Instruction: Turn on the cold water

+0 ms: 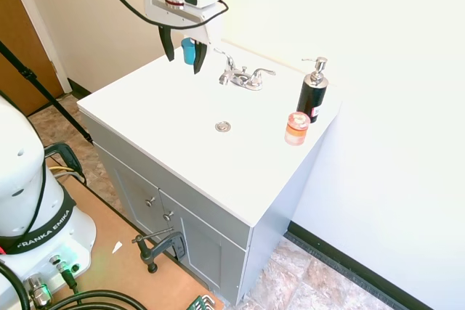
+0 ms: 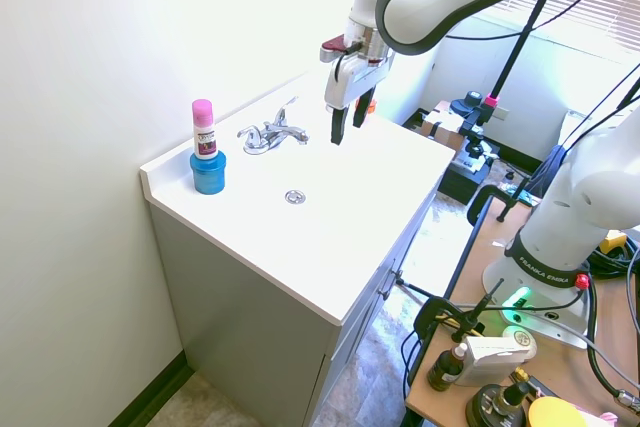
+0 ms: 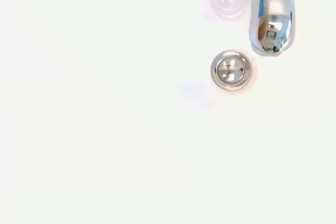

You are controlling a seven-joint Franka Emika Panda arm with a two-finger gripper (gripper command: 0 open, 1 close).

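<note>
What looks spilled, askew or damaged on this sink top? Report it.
Nothing stands out. The faucet is dry with no water running, the soap pump bottle stands upright, and the open gripper hangs above the white counter, touching nothing.

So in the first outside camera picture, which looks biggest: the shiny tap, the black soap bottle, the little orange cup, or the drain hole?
1. Soap bottle
2. Tap: similar, wider but lower
3. Orange cup
4. Drain
</note>
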